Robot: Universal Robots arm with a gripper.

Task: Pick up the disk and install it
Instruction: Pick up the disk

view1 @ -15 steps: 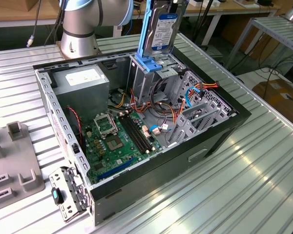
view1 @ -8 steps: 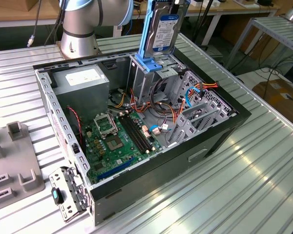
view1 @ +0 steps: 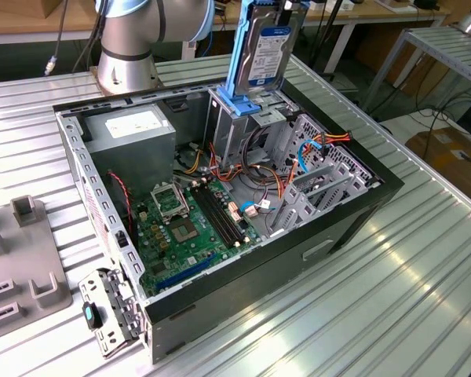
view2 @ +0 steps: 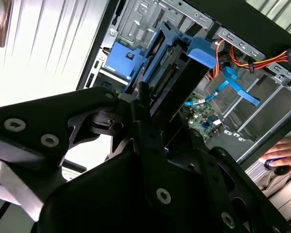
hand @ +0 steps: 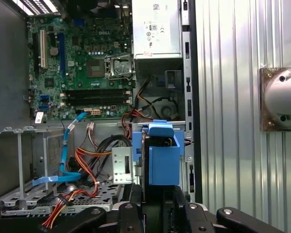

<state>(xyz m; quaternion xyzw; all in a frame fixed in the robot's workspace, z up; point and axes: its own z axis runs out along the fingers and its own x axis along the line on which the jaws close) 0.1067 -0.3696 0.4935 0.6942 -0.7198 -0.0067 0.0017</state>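
At the exterior view's left I see a grey moulded fixture block [view1: 23, 275] on the ribbed aluminium table [view1: 337, 314]. Next, the open black computer case [view1: 361, 208] shows its green motherboard [view1: 184, 228]. Over the case's far side, the silver hard disk in its bright blue frame [view1: 264, 51] stands upright above the grey metal drive cage [view1: 235, 133], its upper end pinched between the fingers of the black gripper [hand: 157, 195].

Nothing here reads clearly: the disk [view1: 267, 51] carries a blue-and-white label, the power supply [hand: 156, 29] a white one, print too fine.
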